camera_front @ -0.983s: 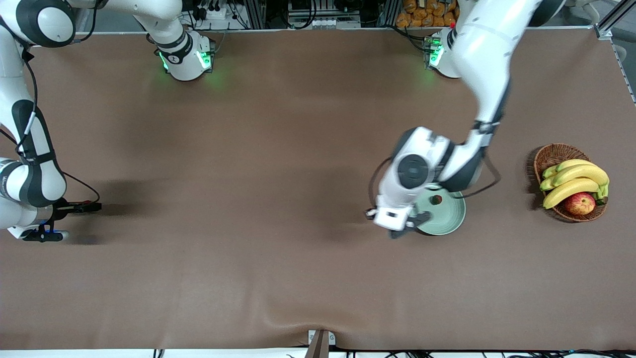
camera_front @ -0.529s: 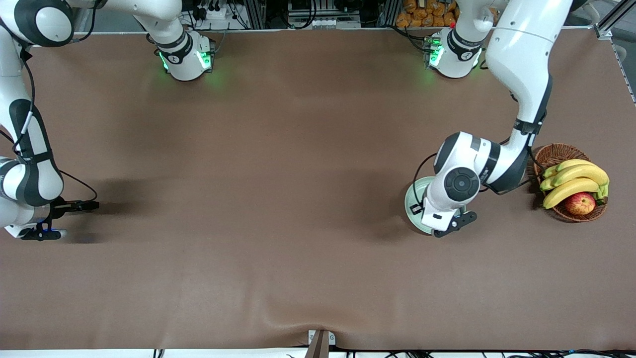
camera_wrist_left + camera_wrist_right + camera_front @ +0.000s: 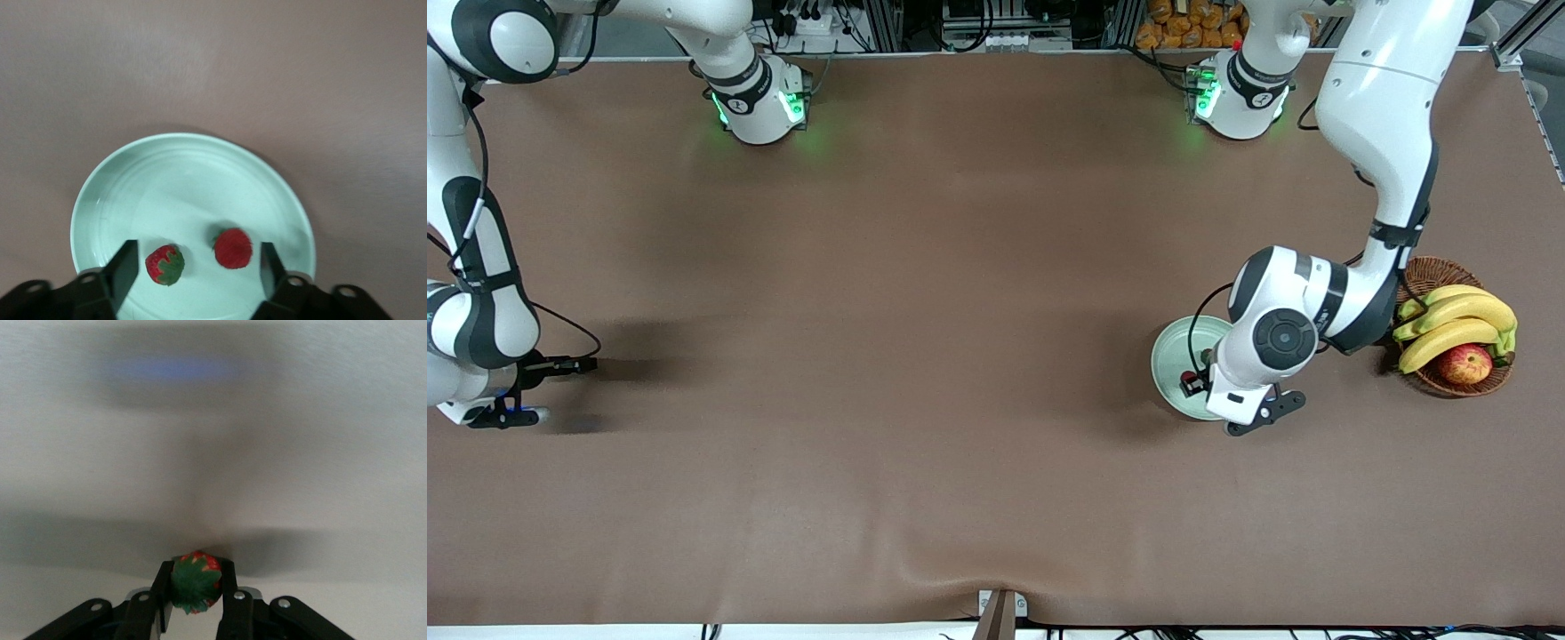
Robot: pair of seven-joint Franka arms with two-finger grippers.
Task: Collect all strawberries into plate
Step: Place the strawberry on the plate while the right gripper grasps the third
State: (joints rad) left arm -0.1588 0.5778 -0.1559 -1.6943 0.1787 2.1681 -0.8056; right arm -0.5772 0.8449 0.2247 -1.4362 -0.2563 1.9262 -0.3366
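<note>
Mint plate [image 3: 200, 167] under spread left claw [image 3: 197, 273]

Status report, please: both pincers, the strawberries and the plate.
Left pincer open over the plate, two strawberries in it. Right pincer shut on third strawberry at the right arm's table end. Nothing obstructing.

Round pale mint plate [image 3: 193, 180], centre of the left wrist frame, two red strawberries [image 3: 165, 264] [image 3: 233, 248] lying in it, third strawberry [image 3: 195, 583] pinched between right gripper [image 3: 195, 593] fingers.
</note>
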